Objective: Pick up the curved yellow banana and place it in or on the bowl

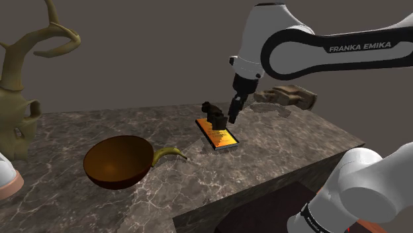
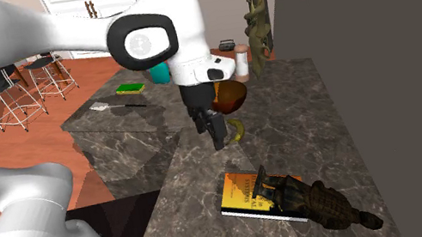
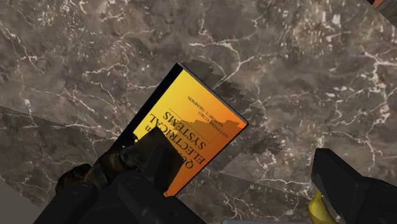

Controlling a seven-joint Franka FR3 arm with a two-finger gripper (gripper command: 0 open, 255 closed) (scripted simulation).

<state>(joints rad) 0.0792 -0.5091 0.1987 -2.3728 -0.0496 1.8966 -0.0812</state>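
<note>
The curved yellow banana (image 1: 169,154) lies on the marble counter with one end against the brown bowl (image 1: 118,163). My black gripper (image 1: 234,118) hangs open above the counter, beside the near end of an orange book (image 1: 218,135), well off to the shoulder view's right of the banana. In the second exterior view the gripper (image 2: 217,132) stands in front of the banana (image 2: 238,130) and the bowl (image 2: 228,96). In the wrist view the fingers (image 3: 347,188) stand wide apart near the book (image 3: 184,124), with a yellow banana tip (image 3: 320,207) beside one finger.
A dark animal figurine (image 2: 323,206) lies across one end of the book (image 2: 250,192). A brown carving (image 1: 288,96) sits at the counter's far corner. An antlered vase (image 1: 18,106) stands at the shoulder view's left. A lower counter holds a green book (image 2: 131,88).
</note>
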